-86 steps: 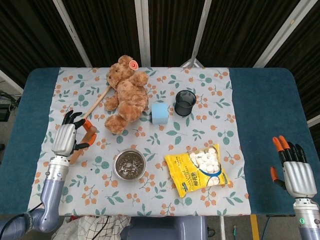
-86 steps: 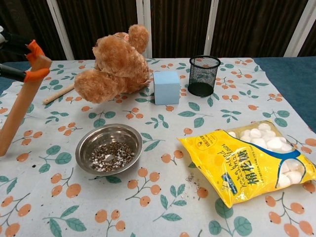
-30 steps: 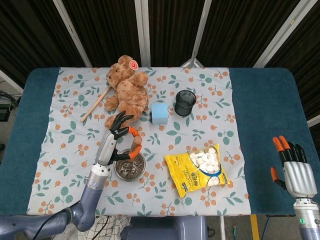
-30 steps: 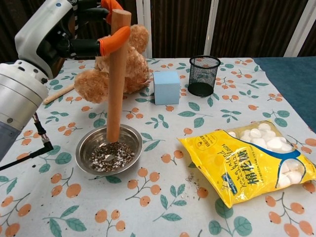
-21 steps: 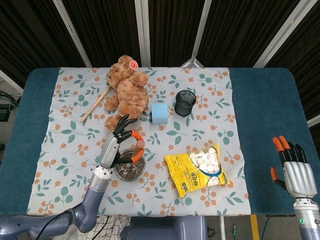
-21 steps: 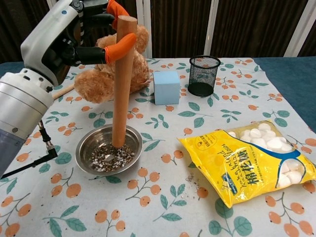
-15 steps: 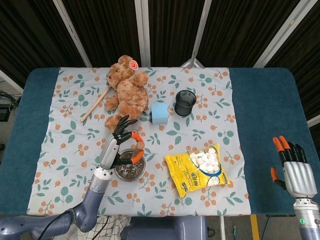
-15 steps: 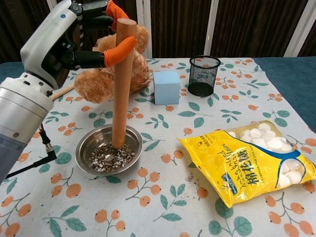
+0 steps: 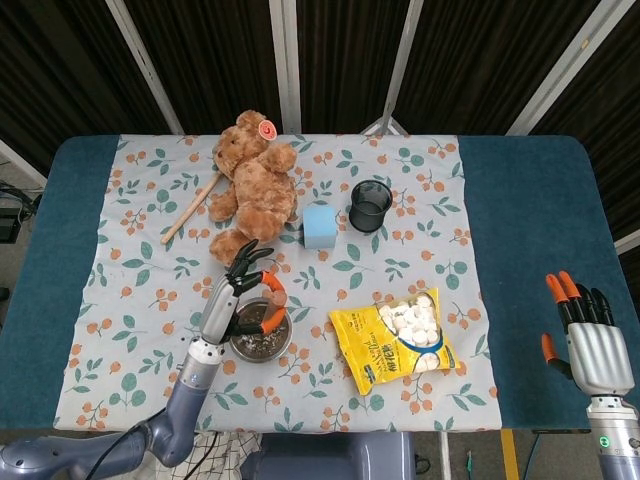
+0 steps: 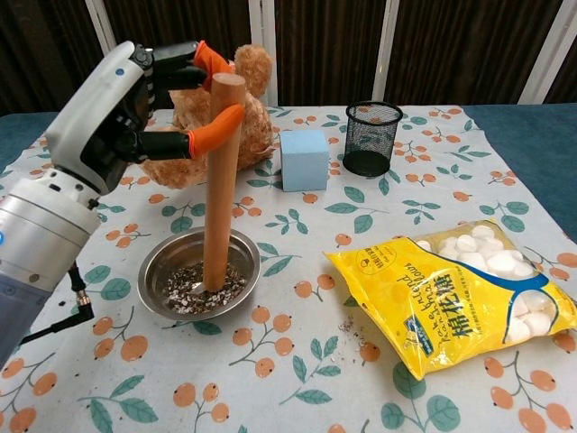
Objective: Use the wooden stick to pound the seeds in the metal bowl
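Observation:
The thick wooden stick (image 10: 217, 189) stands nearly upright, its lower end pressed into the crushed seeds (image 10: 198, 290) in the metal bowl (image 10: 159, 262). My left hand (image 10: 126, 113) pinches the stick near its top between orange fingertips, the other fingers spread. From the head view the left hand (image 9: 236, 295) hovers over the bowl (image 9: 259, 343), covering most of the stick. My right hand (image 9: 588, 347) sits far right beyond the tablecloth, fingers apart and holding nothing.
A brown teddy bear (image 9: 257, 182) lies behind the bowl, with a thin stick (image 9: 192, 207) beside it. A blue block (image 9: 319, 226) and black mesh cup (image 9: 370, 205) stand mid-table. A yellow bag of white candies (image 9: 398, 337) lies right of the bowl.
My left hand carried the stick from the table's left side to the bowl, then stood it upright; its end now presses into the seeds. The right hand stayed still.

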Tool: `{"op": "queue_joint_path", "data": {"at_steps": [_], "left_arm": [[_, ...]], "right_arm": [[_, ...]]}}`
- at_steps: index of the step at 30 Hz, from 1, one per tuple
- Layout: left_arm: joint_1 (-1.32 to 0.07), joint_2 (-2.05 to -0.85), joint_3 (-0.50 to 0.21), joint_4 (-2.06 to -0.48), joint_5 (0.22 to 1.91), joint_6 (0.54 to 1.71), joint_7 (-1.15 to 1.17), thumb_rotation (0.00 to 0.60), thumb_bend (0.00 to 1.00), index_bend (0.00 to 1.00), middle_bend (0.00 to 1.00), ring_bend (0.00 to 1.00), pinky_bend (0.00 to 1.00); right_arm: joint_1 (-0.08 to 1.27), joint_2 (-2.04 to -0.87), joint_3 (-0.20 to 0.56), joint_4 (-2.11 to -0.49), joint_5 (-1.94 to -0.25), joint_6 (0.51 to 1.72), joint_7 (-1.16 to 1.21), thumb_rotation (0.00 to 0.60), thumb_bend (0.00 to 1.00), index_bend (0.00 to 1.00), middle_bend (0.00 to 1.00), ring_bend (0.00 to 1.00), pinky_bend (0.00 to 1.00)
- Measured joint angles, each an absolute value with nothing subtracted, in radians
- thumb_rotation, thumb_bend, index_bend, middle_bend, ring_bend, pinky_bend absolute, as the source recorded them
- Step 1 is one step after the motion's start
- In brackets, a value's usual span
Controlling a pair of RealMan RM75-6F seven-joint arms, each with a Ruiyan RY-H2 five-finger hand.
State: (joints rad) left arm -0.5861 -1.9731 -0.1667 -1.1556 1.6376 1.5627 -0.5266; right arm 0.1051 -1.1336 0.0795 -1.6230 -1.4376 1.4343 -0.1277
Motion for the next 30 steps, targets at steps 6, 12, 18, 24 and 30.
{"op": "queue_joint_path", "data": {"at_steps": [6, 12, 18, 24, 30], "left_arm": [[-0.572, -1.983, -0.151, -1.122, 1.635, 1.569, -0.548, 0.600, 0.88, 0.60, 0.67, 0.16, 0.03], [-0.573, -1.987, -0.149, -1.120, 1.641, 1.574, -0.554, 0.600, 0.88, 0.60, 0.67, 0.16, 0.03], [-0.593, -1.979, -0.169, -1.150, 1.659, 1.583, -0.538, 0.600, 0.88, 0.60, 0.67, 0.16, 0.03], [-0.608, -1.960, -0.184, -1.186, 1.669, 1.584, -0.516, 0.600, 0.88, 0.60, 0.67, 0.16, 0.03], [-0.611, -1.963, -0.178, -1.170, 1.662, 1.569, -0.518, 0.600, 0.88, 0.60, 0.67, 0.16, 0.03]], "right_arm": [[0.106, -1.134, 0.080, -1.624, -1.437, 1.434, -0.128, 0.600, 0.51, 0.00, 0.00, 0.00, 0.00], [0.104, -1.134, 0.080, -1.623, -1.438, 1.436, -0.128, 0.600, 0.51, 0.00, 0.00, 0.00, 0.00], [0.104, -1.134, 0.080, -1.624, -1.437, 1.435, -0.126, 0.600, 0.51, 0.00, 0.00, 0.00, 0.00], [0.104, -1.134, 0.079, -1.623, -1.438, 1.436, -0.125, 0.600, 0.51, 0.00, 0.00, 0.00, 0.00], [0.104, -1.135, 0.079, -1.622, -1.438, 1.436, -0.125, 0.600, 0.51, 0.00, 0.00, 0.00, 0.00]]}}
